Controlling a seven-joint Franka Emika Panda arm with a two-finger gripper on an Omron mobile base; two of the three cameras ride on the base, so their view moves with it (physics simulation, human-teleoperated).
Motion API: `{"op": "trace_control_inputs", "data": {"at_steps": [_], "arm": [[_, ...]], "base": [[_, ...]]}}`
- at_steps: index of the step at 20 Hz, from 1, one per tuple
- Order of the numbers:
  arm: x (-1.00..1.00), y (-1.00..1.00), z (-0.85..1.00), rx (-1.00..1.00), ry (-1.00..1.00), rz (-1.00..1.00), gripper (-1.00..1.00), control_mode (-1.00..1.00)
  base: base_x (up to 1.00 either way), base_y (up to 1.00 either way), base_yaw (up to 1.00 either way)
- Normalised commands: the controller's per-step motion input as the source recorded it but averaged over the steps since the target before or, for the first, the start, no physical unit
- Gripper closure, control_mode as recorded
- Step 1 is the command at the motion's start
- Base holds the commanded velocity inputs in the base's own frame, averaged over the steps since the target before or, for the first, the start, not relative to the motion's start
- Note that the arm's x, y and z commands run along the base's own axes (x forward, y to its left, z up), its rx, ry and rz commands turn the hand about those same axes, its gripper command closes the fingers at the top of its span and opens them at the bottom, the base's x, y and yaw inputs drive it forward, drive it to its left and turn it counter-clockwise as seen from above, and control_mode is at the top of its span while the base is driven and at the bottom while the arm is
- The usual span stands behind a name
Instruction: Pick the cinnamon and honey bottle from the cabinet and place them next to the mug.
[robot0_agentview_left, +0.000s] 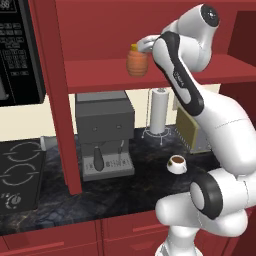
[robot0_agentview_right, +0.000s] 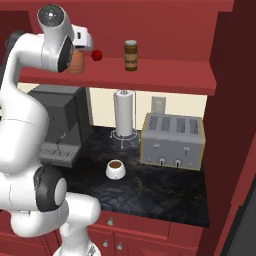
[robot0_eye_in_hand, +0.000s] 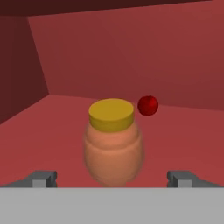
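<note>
Claw (robot0_eye_in_hand: 112, 178) up at shelf height, fingers spread wide, one tip either side of the honey bottle (robot0_eye_in_hand: 113, 142) in the hand view, and nothing pinched between them. The two fingertips (robot0_eye_in_hand: 43, 178) sit well apart, the jar squarely in the gap but a little beyond them.

Now the big pieces. The cabinet (robot0_agentview_right: 165, 80) spans the whole scene, dark red, its shelf board running across above the surface (robot0_agentview_right: 150, 187) with a thick upright post on the left. Below the shelf, on the dark stone surface, the grey coffee machine (robot0_agentview_left: 104, 135) stands at the left, and the silver toaster (robot0_agentview_right: 173, 141) sits at the right. Between them, far back by the wall, a paper towel roll (robot0_agentview_right: 124, 113) stands upright on its wire holder.

Down to the small stuff. The honey bottle (robot0_agentview_left: 136, 61) stands upright on the shelf, orange and ribbed, yellow lid on, right at the end of the arm. The cinnamon (robot0_agentview_right: 131, 55) stands upright on the same shelf, further right, well clear of the honey. Between those two lies a little red ball (robot0_agentview_right: 96, 55), just beside the honey bottle. And the mug (robot0_agentview_right: 115, 169) rests on the surface in front of the towel roll, brown liquid showing inside, near the toaster's left end.
</note>
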Motion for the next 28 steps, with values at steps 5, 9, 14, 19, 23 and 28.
{"op": "trace_control_inputs", "data": {"at_steps": [5,9,14,19,23,28], "arm": [[0.21,0.04,0.0,0.0,0.0,0.0,-1.0,-1.0],[0.16,0.14,0.0,0.0,0.0,0.02,-1.0,-1.0],[0.22,0.1,-0.01,0.0,0.0,0.02,-1.0,-1.0],[0.22,0.01,0.0,0.0,0.0,0.01,-1.0,-1.0],[0.08,0.0,-0.02,0.0,0.0,0.0,-1.0,-1.0],[0.08,0.0,-0.14,0.0,0.0,0.0,-1.0,-1.0]], "base": [[0.0,0.0,0.0],[0.0,0.0,0.0],[0.0,0.0,0.0],[0.0,0.0,0.0],[0.0,0.0,0.0],[0.0,0.0,0.0]]}}
